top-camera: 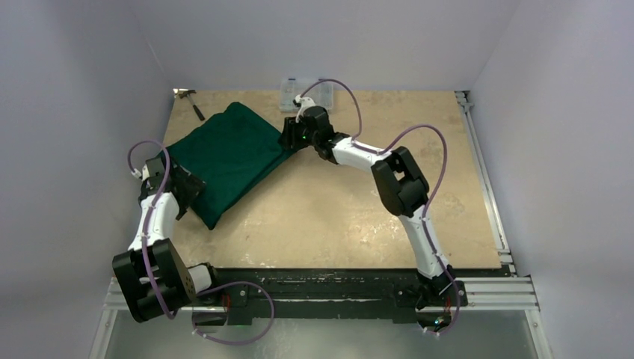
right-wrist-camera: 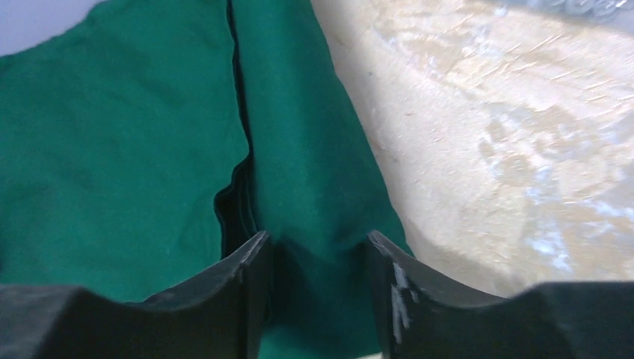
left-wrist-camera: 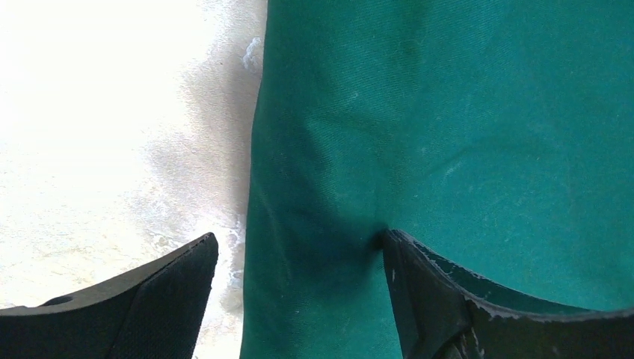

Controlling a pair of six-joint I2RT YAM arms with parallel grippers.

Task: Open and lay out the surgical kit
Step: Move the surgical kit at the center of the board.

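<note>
The surgical kit is a closed bundle in dark green cloth [top-camera: 224,157] lying on the left half of the table; what is inside is hidden. My left gripper [top-camera: 185,187] sits at the bundle's near left edge. In the left wrist view it [left-wrist-camera: 300,238] is open wide. The cloth [left-wrist-camera: 448,112] edge lies between its fingers, and the right finger dents the fabric. My right gripper [top-camera: 290,139] is at the bundle's right corner. In the right wrist view it [right-wrist-camera: 316,236] stands open astride a raised fold of cloth [right-wrist-camera: 112,149] that touches both fingers.
A clear plastic compartment box [top-camera: 306,93] stands at the table's far edge, just behind the right gripper. A small hammer [top-camera: 191,102] lies at the far left corner. The tan tabletop [top-camera: 336,209] stretches to the right, with a metal rail [top-camera: 486,179] along its right side.
</note>
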